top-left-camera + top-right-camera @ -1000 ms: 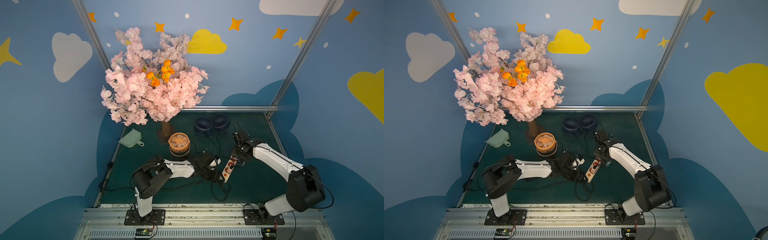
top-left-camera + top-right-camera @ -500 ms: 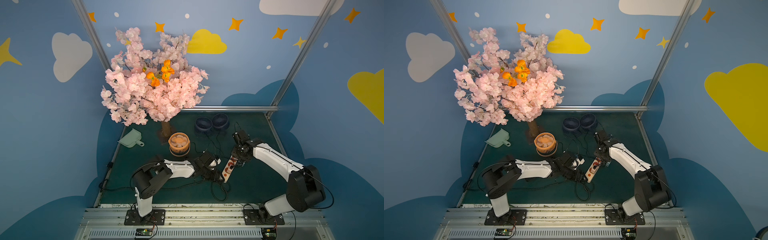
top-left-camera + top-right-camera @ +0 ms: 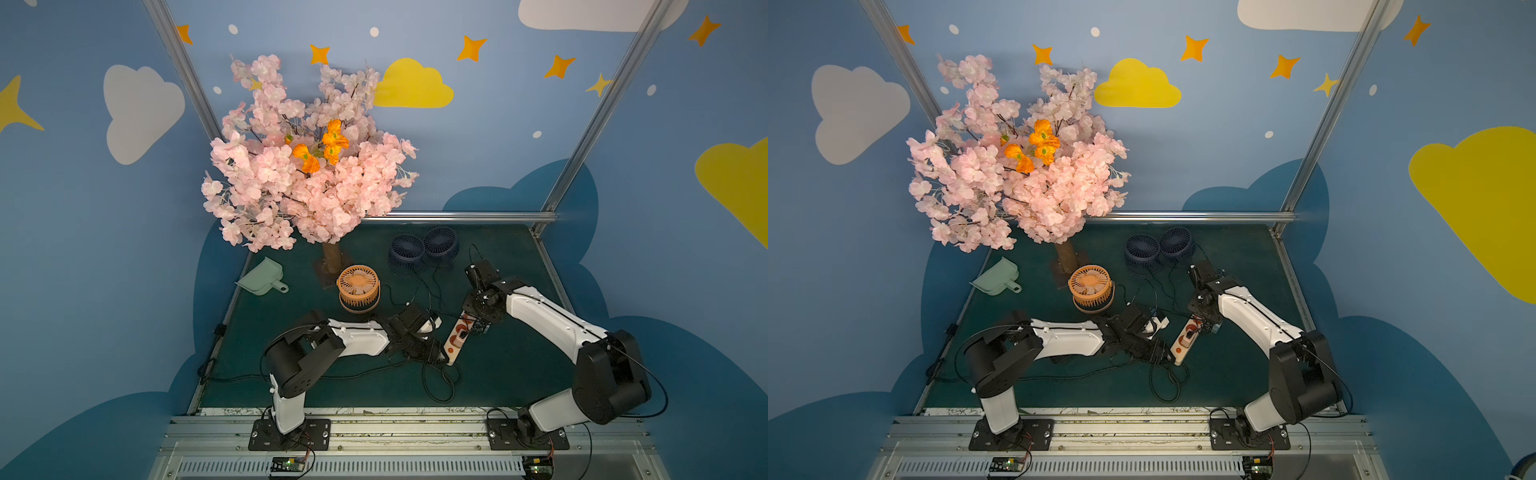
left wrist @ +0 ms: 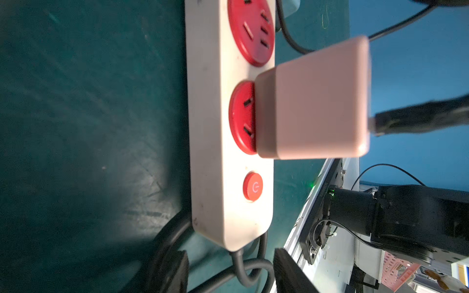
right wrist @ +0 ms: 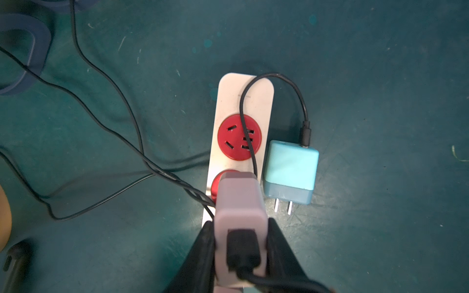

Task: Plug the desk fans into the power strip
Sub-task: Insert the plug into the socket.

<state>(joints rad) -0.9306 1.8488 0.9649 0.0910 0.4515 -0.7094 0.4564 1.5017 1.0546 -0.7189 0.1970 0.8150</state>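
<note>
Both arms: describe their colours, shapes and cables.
The left arm and right arm match: smooth white link shells, bulky rounded black joint housings, and thin black cables looping outside the joints. Each stands on a black bolted base plate. The left gripper and right gripper have plain black wedge-shaped fingers.

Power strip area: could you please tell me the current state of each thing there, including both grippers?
power strip: flat on the mat, end socket away from the button empty.
pink adapter: gripped, pressed at the socket next to the empty end one; full seating unclear.
blue adapter: unplugged, lying beside the strip, prongs bare.
right gripper: shut on the pink adapter.
left gripper: open, straddling the strip's button end.
</note>
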